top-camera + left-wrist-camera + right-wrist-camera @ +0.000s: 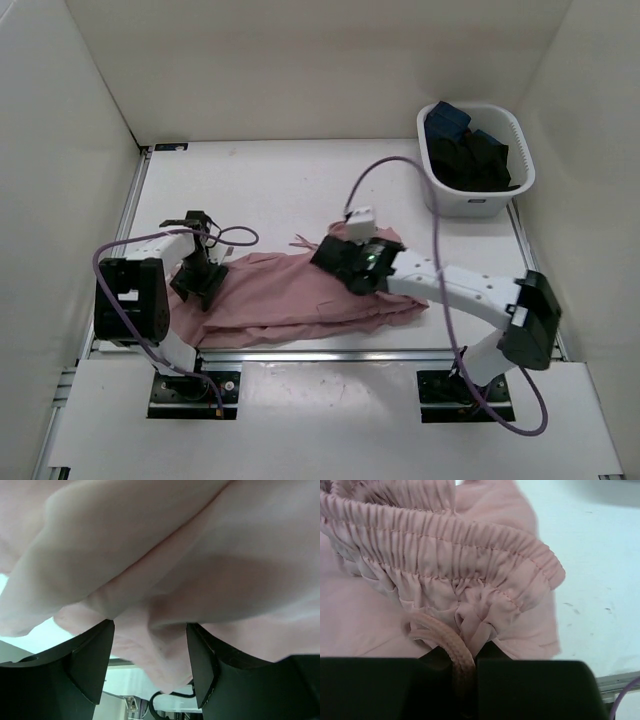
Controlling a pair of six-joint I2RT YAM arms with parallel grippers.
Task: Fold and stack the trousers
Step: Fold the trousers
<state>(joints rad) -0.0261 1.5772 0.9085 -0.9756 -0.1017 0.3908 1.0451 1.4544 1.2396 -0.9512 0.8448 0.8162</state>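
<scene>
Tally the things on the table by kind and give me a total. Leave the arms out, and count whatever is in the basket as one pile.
Pink trousers: 1
White basket: 1
Pile of dark blue and black garments: 1 (separate pieces cannot be told apart)
Total: 3

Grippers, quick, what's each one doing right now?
Left gripper: jaws open, trousers fabric between them.
Right gripper: closed on the trousers at the waist.

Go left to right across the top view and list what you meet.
Left gripper → right gripper → basket. The trousers span both grippers, so they are left out.
</scene>
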